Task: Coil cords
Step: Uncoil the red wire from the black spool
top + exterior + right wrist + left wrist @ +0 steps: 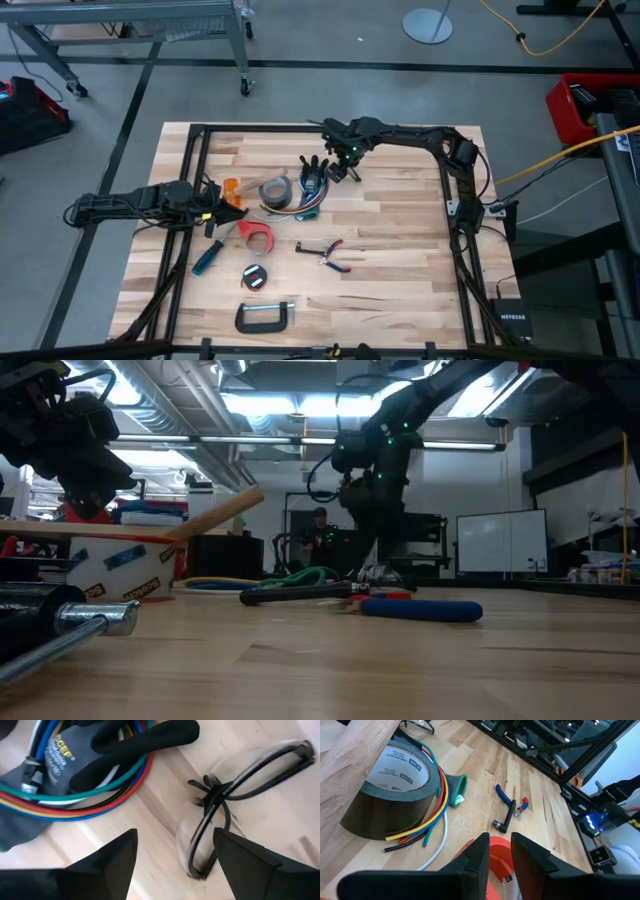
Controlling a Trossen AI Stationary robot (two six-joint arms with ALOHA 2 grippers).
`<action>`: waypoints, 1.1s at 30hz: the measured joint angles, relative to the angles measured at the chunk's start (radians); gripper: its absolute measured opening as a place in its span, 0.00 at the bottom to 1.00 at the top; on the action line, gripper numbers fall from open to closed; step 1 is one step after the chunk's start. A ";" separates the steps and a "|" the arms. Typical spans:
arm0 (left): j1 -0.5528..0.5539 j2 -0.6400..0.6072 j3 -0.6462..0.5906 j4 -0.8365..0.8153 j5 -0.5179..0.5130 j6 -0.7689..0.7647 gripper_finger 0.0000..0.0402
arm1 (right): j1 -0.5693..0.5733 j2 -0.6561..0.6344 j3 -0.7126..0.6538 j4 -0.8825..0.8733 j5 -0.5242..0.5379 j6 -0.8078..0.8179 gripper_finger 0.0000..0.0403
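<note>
Viewing the high camera, I see the right pincer (336, 166) hanging over the far middle of the wooden surface (400, 250), just beside a grey work glove (313, 180) with black fingers. In the right wrist view its two fingers (115, 857) stand well apart with nothing between them; below them lie clear safety glasses (235, 800) with dark arms folded, touching the wood. The glove (65, 750) sits next to the glasses.

The cords (300, 208) are not black here: I see a bundle of coloured wires, red, blue, green, yellow, black and white, curving in a loose arc around the near side of the duct-tape roll (274, 192) and running over the glove. In the left wrist view the cords (432, 815) hug the roll's wall (385, 805) and their cut ends fan out on the wood.

The left pincer (226, 212) sits at the surface's left side, near the roll. Its fingers (480, 857) are a little apart, gripping nothing, above an orange-red tape dispenser (500, 860).

Elsewhere: red-and-blue pliers (332, 255), a blue-handled screwdriver (208, 258), a small black round object (255, 277), and a black C-clamp (265, 316) at the near edge.
</note>
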 joint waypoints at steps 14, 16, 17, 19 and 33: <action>-0.002 0.000 0.000 0.009 0.061 -0.103 0.18 | 0.027 -0.005 0.196 -0.376 0.074 0.004 0.66; -0.016 0.000 0.000 0.017 0.114 -0.129 0.18 | 0.058 -0.005 0.196 -0.403 0.097 0.003 0.66; -0.026 0.000 0.000 0.018 0.125 -0.147 0.18 | 0.076 -0.005 0.196 -0.410 0.110 0.003 0.66; -0.049 0.000 0.000 0.019 0.129 -0.180 0.18 | 0.117 -0.005 0.196 -0.414 0.153 0.002 0.66; -0.299 0.240 -0.006 0.105 0.024 -0.362 0.11 | 0.320 -0.006 0.195 -0.419 0.418 -0.024 0.66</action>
